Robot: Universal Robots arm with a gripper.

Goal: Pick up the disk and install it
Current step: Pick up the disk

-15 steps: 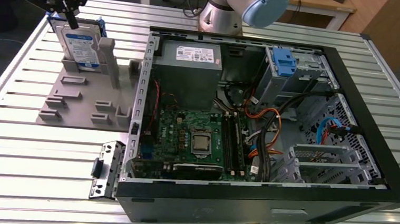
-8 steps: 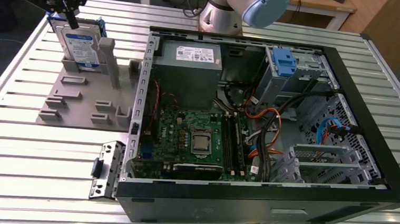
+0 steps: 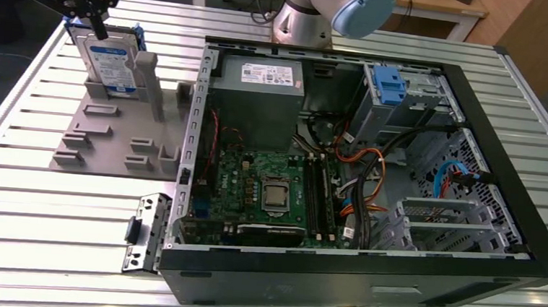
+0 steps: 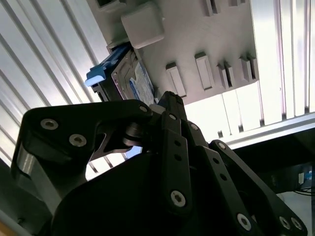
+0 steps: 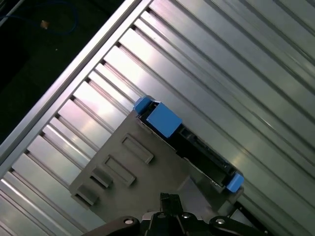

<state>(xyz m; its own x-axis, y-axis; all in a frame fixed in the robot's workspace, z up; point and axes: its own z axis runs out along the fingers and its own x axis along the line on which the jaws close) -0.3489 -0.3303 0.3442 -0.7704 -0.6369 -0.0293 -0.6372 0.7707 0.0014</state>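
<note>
Item: the disk [image 3: 109, 61], silver, with a white-and-blue label and a blue frame [image 5: 162, 120] at its edges

Location: stands on edge in a slot at the far end of a grey holder plate [image 3: 112, 124], on the slatted metal tabletop [image 3: 58, 211], to the exterior view's left of the open computer case [image 3: 362, 275] and apart from it

Relation to tool: the tool [image 3: 85, 23] hangs just in front of the disk's labelled face, with its black tips down at the disk's upper edge. The tool is shut and not pinching the disk; it cannot be told whether it touches it

Orientation: upright; in the exterior view the labelled face is turned toward the camera. The long axis appears to run up and down, with the lower end sunk in the holder. The narrow top edge shows in both wrist views [image 4: 129, 78] [image 5: 189, 145], blue at each end

Other entries: grey metal box [image 3: 257, 98] with white sticker inside the case; blue clip on a metal cage [image 3: 387, 82] at the case's far corner; arm base [image 3: 308, 18] behind the case
</note>
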